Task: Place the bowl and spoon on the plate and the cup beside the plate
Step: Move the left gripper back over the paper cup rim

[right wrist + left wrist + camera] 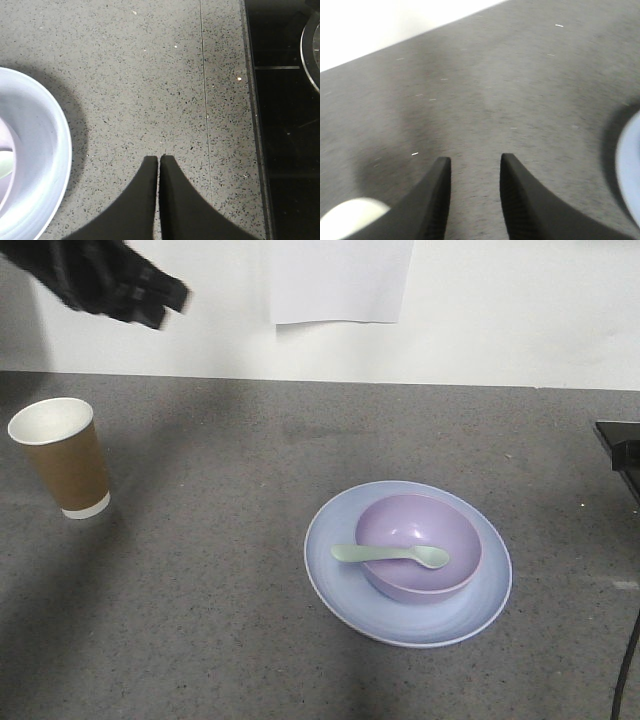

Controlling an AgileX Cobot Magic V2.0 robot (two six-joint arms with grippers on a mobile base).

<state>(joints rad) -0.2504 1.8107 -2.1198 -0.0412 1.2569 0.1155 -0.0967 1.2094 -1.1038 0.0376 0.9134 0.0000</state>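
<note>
Left end effector (475, 192), fingers apart and empty, hung above the desk (220, 570) near the cup (62, 455), which stood well left of the plate (345, 585) carrying bowl (418, 545) and spoon (390, 555); it should grasp mid-body, keeping it upright.

Pale blue plate (345, 580), round w/ raised rim, sits flat on the counter, approx centre-right. Lavender bowl (418, 550) upright on it, shifted toward the plate's 1 o'clock edge. Mint spoon (390, 555) lies across the bowl, scoop at 3 o'clock, handle at 9. Brown paper cup (68, 460), white inside, upright, well apart at plate's 10 o'clock.
</note>
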